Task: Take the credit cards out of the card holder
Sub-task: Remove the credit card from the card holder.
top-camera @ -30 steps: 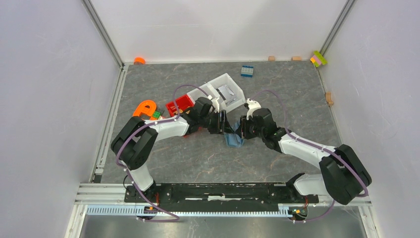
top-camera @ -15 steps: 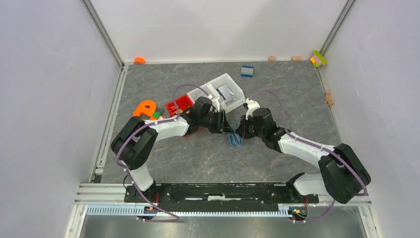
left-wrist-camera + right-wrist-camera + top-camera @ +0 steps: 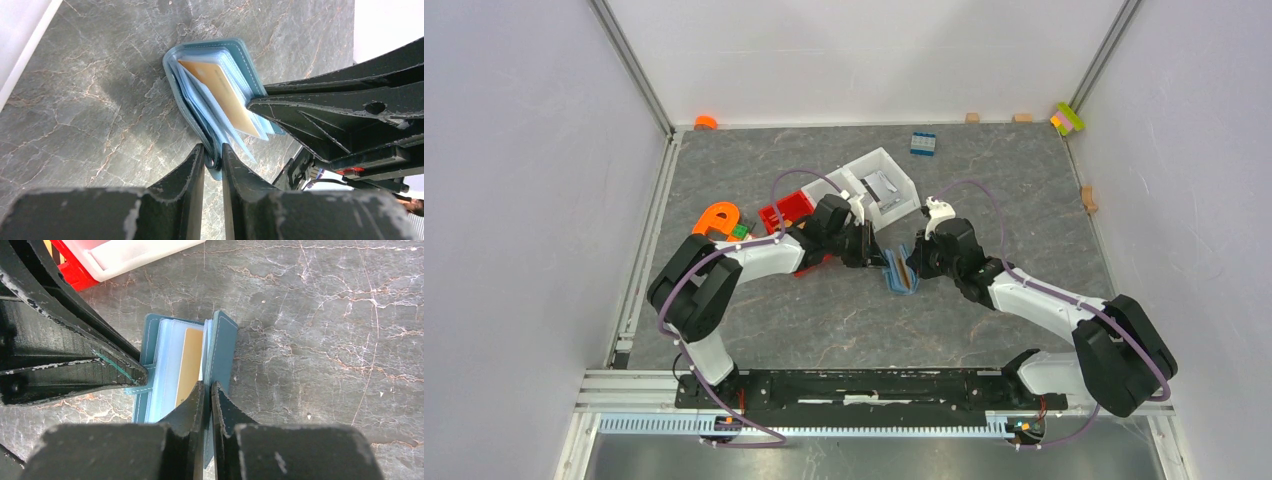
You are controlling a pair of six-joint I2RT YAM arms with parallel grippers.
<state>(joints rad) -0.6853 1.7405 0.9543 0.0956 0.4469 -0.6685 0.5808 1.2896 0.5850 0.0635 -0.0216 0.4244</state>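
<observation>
The teal card holder is held open just above the table's middle, between the two grippers. My left gripper is shut on one cover. My right gripper is shut on the other cover. Pale blue sleeves fan out between the covers. One tan credit card sits in a sleeve and also shows in the right wrist view. Other cards are hidden. The left gripper point in its own view is; the right gripper point in its own view is.
A white bin and a red bin stand just behind the left gripper. An orange piece lies to the left. A small blue studded brick lies at the back. Small blocks line the back and right walls.
The card holder has stayed in about the same place. The right gripper has shifted slightly to the right with its cover. The left gripper has barely moved.
</observation>
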